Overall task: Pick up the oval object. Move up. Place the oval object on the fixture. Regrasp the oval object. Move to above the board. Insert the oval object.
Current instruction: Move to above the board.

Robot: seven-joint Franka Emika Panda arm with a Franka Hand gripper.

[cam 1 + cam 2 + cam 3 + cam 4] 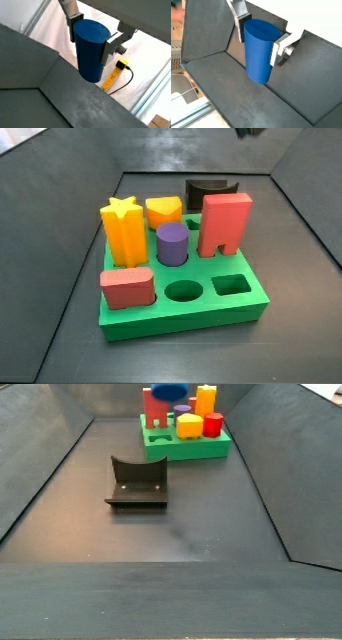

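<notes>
I've got the oval object clamped between the fingers, closed onto its upper part in both wrist views, silver plates pressing either flank while the blue peg hangs down free below them. The gripper is high up, well clear of the bin floor; in a side view only a dark scrap at the very top edge could be it, too little to be sure. My read: the lift is done or nearly so, and the board's oval hole comes next. In that side view the fixture sits mid-floor, well apart from the board at about 12 o'clock. To do this well I want to travel level, keep the peg plumb, line it over the hole, then descend slowly so it seats rather than tips. In a side view, the board carries a yellow star peg, a purple cylinder and a tall red block, with the fixture behind at 12 o'clock. Open floor surrounds the fixture on all sides; the sloped bin walls at 9 and 3 o'clock are the edges to mind.
</notes>
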